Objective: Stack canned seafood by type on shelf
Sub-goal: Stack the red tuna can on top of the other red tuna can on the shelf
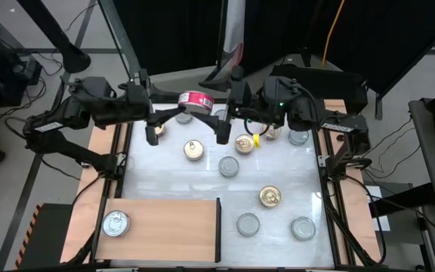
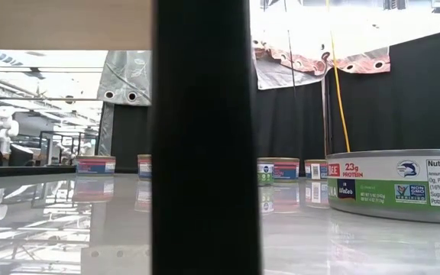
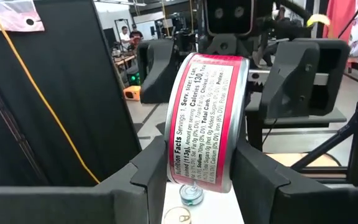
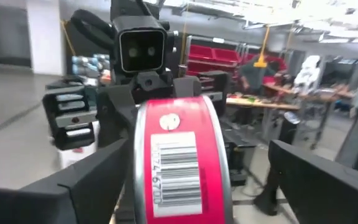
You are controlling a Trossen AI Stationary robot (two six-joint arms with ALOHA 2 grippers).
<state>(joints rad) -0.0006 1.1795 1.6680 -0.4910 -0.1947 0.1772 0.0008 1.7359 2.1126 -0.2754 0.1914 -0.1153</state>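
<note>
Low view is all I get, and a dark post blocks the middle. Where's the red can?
Observer: The red can is held up high above the table, clamped in the left gripper.
Operator: Right gripper?
Observer: The right gripper is open. Its fingers are on either side of the same can, with a gap showing on one side.
Operator: Anything on the shelf?
Observer: One silver-lidded can lies at the left end of the shelf.
</note>
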